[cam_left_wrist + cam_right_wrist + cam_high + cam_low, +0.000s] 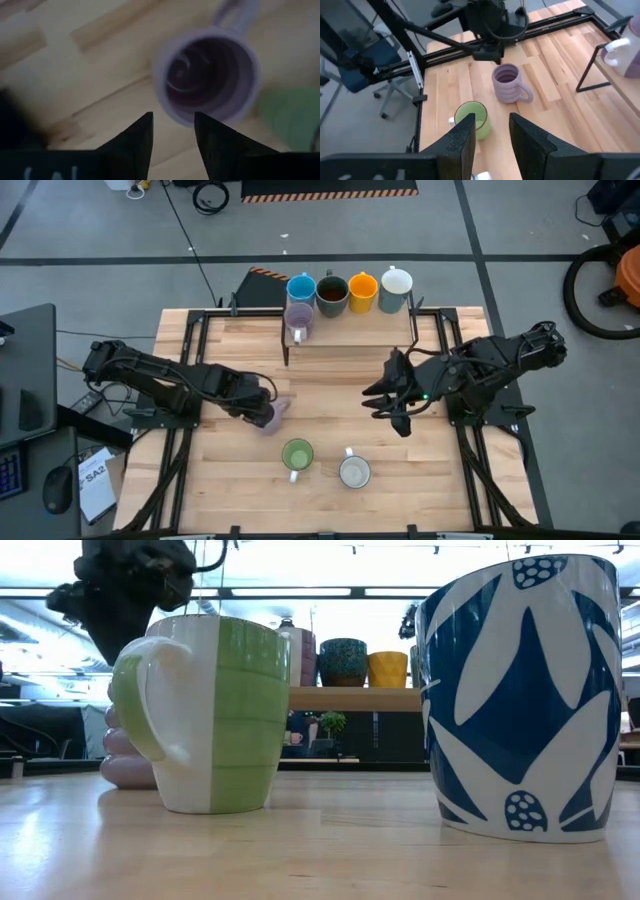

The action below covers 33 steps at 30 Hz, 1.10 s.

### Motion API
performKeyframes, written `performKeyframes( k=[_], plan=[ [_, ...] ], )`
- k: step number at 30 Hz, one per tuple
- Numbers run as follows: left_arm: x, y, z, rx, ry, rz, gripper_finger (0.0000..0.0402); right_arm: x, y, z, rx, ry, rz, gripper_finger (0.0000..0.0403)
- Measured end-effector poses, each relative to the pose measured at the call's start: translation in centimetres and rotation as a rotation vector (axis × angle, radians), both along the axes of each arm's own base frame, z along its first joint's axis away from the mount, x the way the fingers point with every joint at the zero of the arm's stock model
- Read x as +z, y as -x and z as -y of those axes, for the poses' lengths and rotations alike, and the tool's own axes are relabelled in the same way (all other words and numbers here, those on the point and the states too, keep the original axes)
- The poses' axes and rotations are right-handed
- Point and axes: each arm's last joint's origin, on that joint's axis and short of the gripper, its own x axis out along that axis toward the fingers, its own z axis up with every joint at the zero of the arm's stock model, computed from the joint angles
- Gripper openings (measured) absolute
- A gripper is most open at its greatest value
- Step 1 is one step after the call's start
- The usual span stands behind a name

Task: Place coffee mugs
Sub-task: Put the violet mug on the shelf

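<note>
Since the left gripper (pixel 172 131) hangs directly over the upright lilac mug (pixel 207 75), fingers parted narrowly and empty, it is nearer; the right gripper (pixel 385 402) waits well apart, open.

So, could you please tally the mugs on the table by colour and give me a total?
Lilac mugs: 2
White mugs: 2
Blue mug: 1
Dark brown mug: 1
Orange mug: 1
Green mug: 1
Total: 8
</note>
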Motion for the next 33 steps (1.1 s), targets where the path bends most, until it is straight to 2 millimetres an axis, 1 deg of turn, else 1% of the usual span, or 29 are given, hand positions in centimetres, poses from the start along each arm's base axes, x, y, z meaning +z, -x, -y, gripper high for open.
performKeyframes(
  k=[3,7,9,16,23,28,33],
  plan=[
    [-0.1,0.1,-0.1,0.12,0.007,-0.002,0.0149,0.0,-0.1,0.1,0.033,0.017,-0.004,0.0125],
    [-1.0,-0.3,-0.1,0.232,0.031,0.04,0.0149,0.1,-0.2,0.2,0.077,0.031,0.007,0.0125],
    [-1.4,-0.4,-0.1,0.277,0.031,0.067,0.0149,0.1,-0.2,0.2,0.101,0.035,0.005,0.0125],
    [-2.7,0.0,-0.1,0.381,0.065,0.035,0.0149,0.1,-0.2,0.0,0.184,0.048,0.0,0.0125],
    [-4.0,-0.4,0.1,0.402,0.096,0.03,0.0149,0.1,-0.2,0.0,0.212,0.056,0.0,0.0125],
    [-5.1,-1.2,0.3,0.35,0.09,-0.013,0.0148,0.1,-0.2,0.0,0.212,0.056,0.001,0.0125],
    [-5.9,-1.7,0.3,0.295,0.074,-0.031,0.0133,0.1,-0.2,0.0,0.21,0.051,0.007,0.0125]
  ],
)
